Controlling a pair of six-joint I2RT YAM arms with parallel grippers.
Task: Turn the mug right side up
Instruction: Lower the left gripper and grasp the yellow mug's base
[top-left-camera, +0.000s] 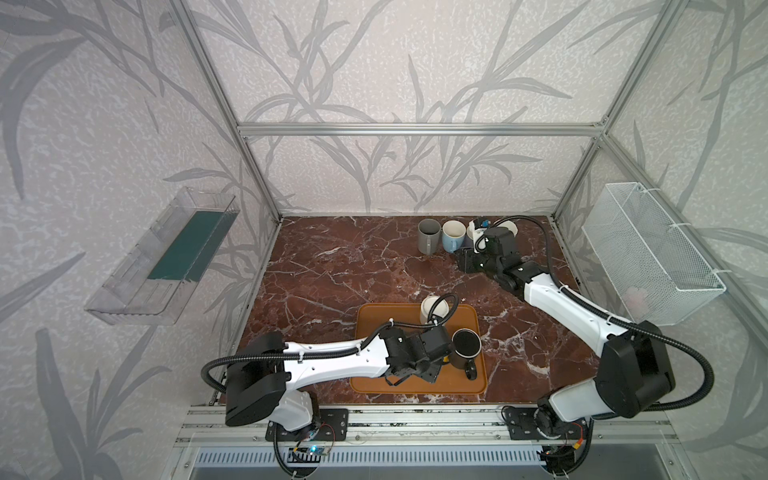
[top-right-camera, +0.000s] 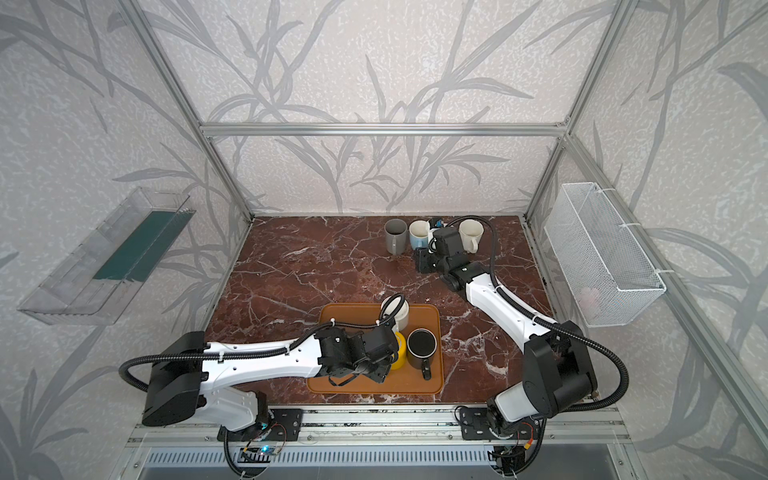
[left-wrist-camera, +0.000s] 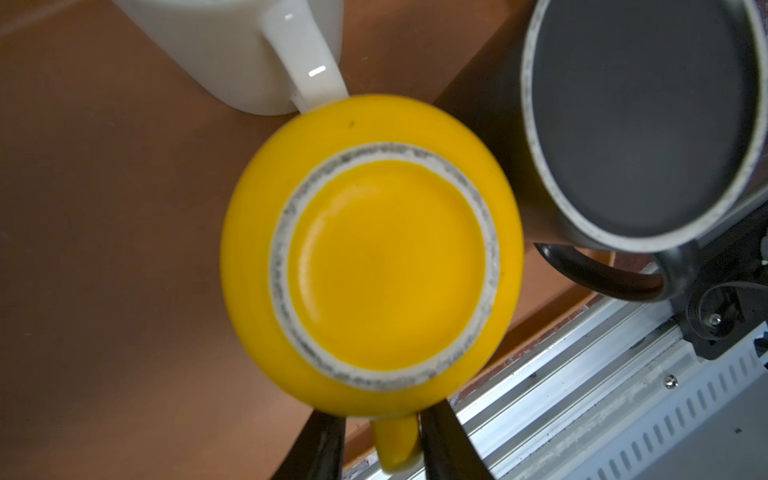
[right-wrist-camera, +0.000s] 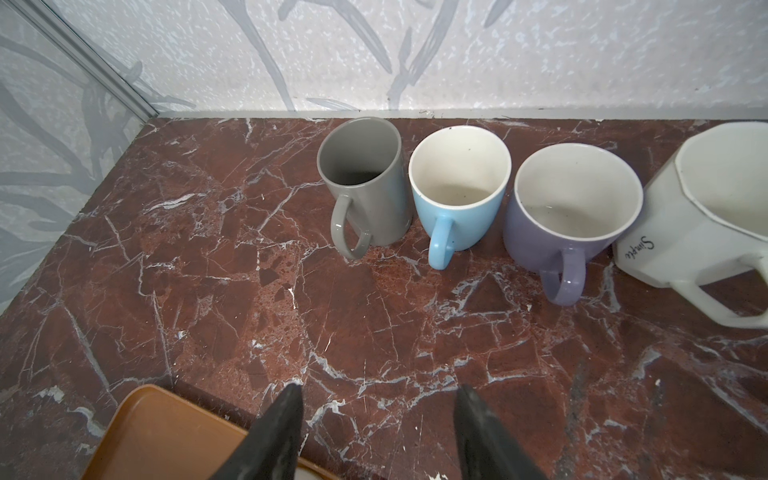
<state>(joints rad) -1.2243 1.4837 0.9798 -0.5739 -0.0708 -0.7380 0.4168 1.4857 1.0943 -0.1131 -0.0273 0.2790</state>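
Note:
A yellow mug (left-wrist-camera: 374, 257) stands upside down on the orange tray (top-right-camera: 374, 386), its ringed base facing up. Only a sliver of the yellow mug (top-right-camera: 400, 353) shows past the wrist in both top views. My left gripper (left-wrist-camera: 382, 415) points down over it with its jaws on either side of the mug's handle (left-wrist-camera: 397, 444). One finger (left-wrist-camera: 440, 440) touches the handle, and a small gap shows at the other finger (left-wrist-camera: 324, 444). My right gripper (right-wrist-camera: 379, 388) hangs open and empty over the marble, near the back row of mugs.
A black mug (top-left-camera: 466, 347) sits upside down on the tray beside the yellow one, and a cream mug (top-left-camera: 432, 309) stands behind. Upright grey (right-wrist-camera: 365, 187), blue (right-wrist-camera: 457, 199), purple (right-wrist-camera: 569, 216) and white (right-wrist-camera: 706, 216) mugs line the back wall. A wire basket (top-left-camera: 652, 253) hangs on the right.

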